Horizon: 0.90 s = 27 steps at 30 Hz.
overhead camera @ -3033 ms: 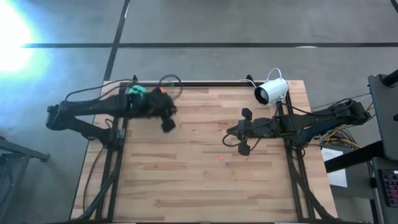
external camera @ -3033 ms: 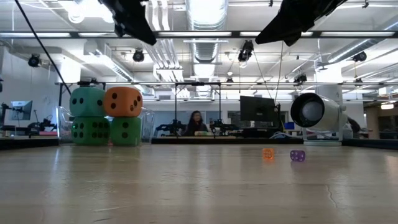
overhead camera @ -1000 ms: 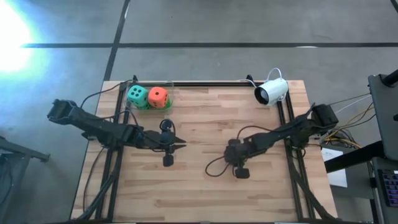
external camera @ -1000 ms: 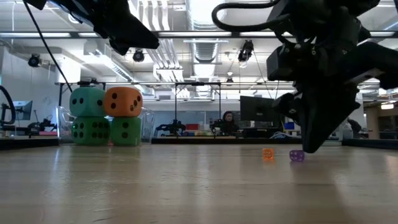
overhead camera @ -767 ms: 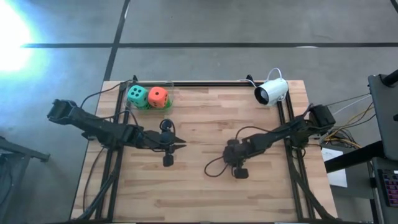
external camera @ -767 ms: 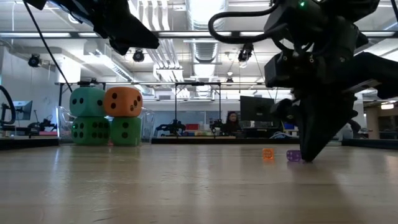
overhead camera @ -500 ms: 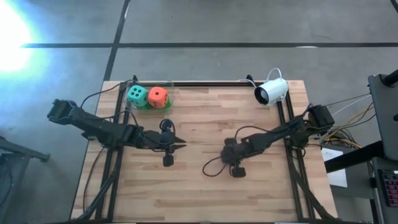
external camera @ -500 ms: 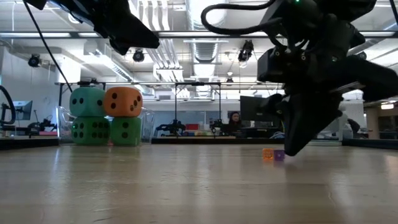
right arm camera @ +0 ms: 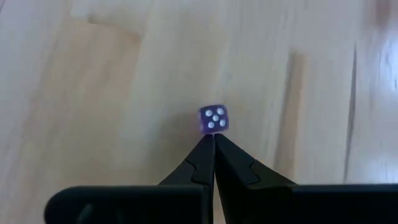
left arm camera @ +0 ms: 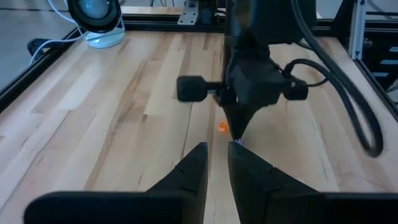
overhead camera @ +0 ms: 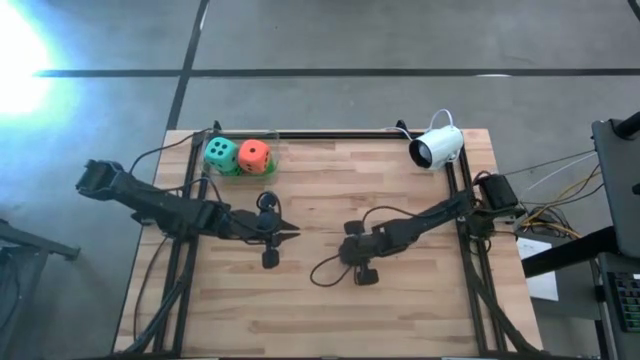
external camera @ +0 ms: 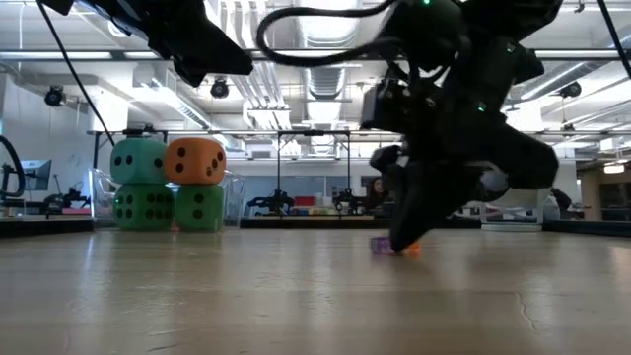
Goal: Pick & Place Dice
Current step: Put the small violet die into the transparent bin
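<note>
Four big dice stand stacked at the table's far left: a teal one (overhead camera: pixel 219 152) and an orange-red one (overhead camera: pixel 254 154) on two green ones (external camera: pixel 144 207). My right gripper (right arm camera: pixel 213 144) is shut, tips down at the table's middle, right behind a tiny purple die (right arm camera: pixel 213 119). A tiny orange die (left arm camera: pixel 222 127) lies beside it. My left gripper (left arm camera: pixel 216 155) hovers left of centre with a narrow gap between its fingers and nothing in it. My right gripper touches the tiny purple die's side (right arm camera: pixel 212 130) with the free ends of its shut fingers. The fingers slant down from the table's right. The die sits flat on the wood, its five-pip face up.
A white camera (overhead camera: pixel 437 148) stands at the far right corner. The right arm's black cable (overhead camera: pixel 325 270) loops over the wood near the gripper. Black frame rails run along the table's left, right and far edges. A person (external camera: pixel 378 192) sits in the room behind.
My right gripper has gone toward the table's left and far down, rolling somewhat. Its shut tips have slid the tiny purple die along the wood, past the tiny orange die.
</note>
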Tool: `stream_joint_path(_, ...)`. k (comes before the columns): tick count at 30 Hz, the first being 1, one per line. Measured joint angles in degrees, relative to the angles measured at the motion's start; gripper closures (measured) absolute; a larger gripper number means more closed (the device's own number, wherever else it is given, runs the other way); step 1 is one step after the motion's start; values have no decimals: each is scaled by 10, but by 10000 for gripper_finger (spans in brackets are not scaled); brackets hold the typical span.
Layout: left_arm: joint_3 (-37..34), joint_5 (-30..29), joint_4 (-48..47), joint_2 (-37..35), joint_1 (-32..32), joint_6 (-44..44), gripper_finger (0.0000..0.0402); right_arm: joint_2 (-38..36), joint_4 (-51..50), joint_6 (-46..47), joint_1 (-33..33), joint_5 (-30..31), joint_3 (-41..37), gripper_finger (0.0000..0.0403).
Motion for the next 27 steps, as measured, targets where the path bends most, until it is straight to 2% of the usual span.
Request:
stream_joint_path(9,0,4,3,0,-6,0,335,67,24,-47,0,-2,77,394)
stream_joint_path(14,0,4,3,0,-8,0,335,62,16,-59,0,-2,91,394)
stream_joint_path(20,0,5,3,0,-8,0,335,-31,16,-39,7,-4,35,394)
stream_joint_path(23,0,28,1,0,-8,2,335,-95,16,-36,21,0,2,394)
stream_joint_path(27,0,56,5,1,-9,-31,335,-180,18,-45,46,51,-28,394)
